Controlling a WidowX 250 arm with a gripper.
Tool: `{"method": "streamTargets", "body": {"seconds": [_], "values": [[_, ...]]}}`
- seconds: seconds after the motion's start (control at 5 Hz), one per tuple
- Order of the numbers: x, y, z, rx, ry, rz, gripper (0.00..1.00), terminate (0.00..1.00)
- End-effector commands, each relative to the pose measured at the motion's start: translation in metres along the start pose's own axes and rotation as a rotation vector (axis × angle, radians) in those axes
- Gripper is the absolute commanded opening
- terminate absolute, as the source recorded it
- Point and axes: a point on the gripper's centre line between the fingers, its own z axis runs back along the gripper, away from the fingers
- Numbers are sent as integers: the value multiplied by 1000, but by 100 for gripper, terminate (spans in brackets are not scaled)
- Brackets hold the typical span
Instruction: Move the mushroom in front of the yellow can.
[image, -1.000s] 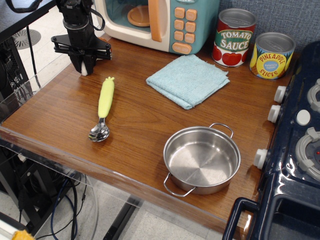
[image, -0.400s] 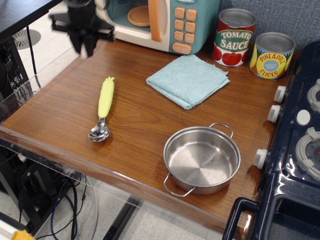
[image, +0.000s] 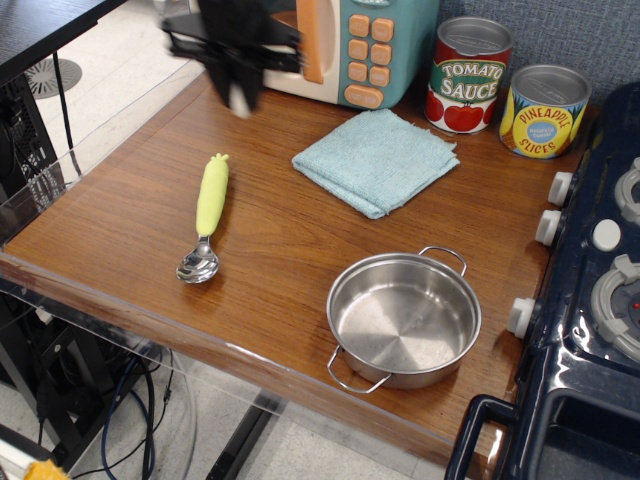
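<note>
- One gripper (image: 239, 98), blurred, hangs above the bench's far left part, in front of the microwave (image: 330, 40).
- A pale bit shows between its fingertips; this looks like the mushroom (image: 239, 100), clamped there and off the bench, but the blur hides its cap and shape.
- Two cans stand at the far right corner: a red-and-green one (image: 468, 76) and the yellow can (image: 541, 111), side by side and just apart, the yellow one nearer the right edge.
- One microwave sits at the far edge; its top is cut off by the picture, and the gripper covers part of its front.
- One blue cloth (image: 376, 159), folded, lies in front of the microwave, near the far edge and left of the cans.
- One spoon (image: 206, 211) lies toward the left edge, yellow-green handle pointing to the far edge, bowl toward the near edge.
- One steel pot (image: 403, 319) with two handles stands near the near edge, toward the right.
- One toy stove (image: 590, 300) runs along the right edge, cut off on the right and bottom; three white knobs show on its side.
</note>
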Motion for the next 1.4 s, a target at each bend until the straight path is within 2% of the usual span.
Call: {"method": "streamTargets", "body": {"seconds": [0.0,0.2,0.4,0.6,0.8,1.0,1.2], "values": [[-24,-91,-1,-109,5,-141,0,0],[-31,-119,-10,-125,6,-182,0,0],[-38,-145,-24,-152,53,-231,0,0],[-45,-159,-40,-153,92,-267,0,0],[-47,-160,-51,-137,106,-278,0,0],[-45,-158,-53,-124,118,-285,100,0],[-42,-155,-51,-111,115,-273,100,0]]}}
